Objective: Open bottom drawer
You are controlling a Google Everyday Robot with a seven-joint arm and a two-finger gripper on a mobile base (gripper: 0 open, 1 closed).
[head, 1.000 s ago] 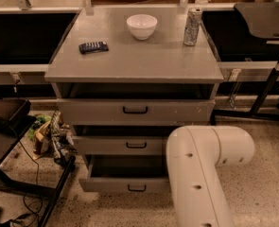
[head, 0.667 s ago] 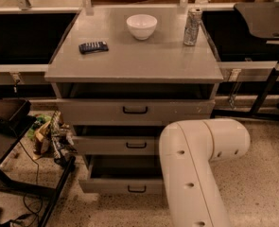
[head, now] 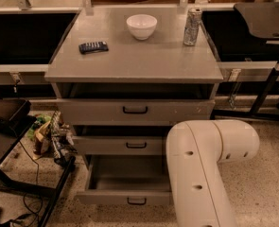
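The bottom drawer [head: 106,197] is the lowest of three grey drawers in the cabinet. It stands pulled well out, its plain grey inside [head: 129,173] showing. Its small black loop handle [head: 136,201] is on the short front. My gripper is out of view. Only a thick white arm link [head: 200,174] shows at the lower right, covering the drawer's right end.
The middle drawer [head: 117,145] and the top drawer [head: 134,110] each stand slightly out. On the cabinet top [head: 134,60] are a white bowl [head: 141,25], a can [head: 192,26] and a dark remote [head: 93,47]. Clutter and cables [head: 49,136] lie on the floor at left.
The bottom drawer front has come further out toward the camera. The white arm link has shifted slightly sideways.
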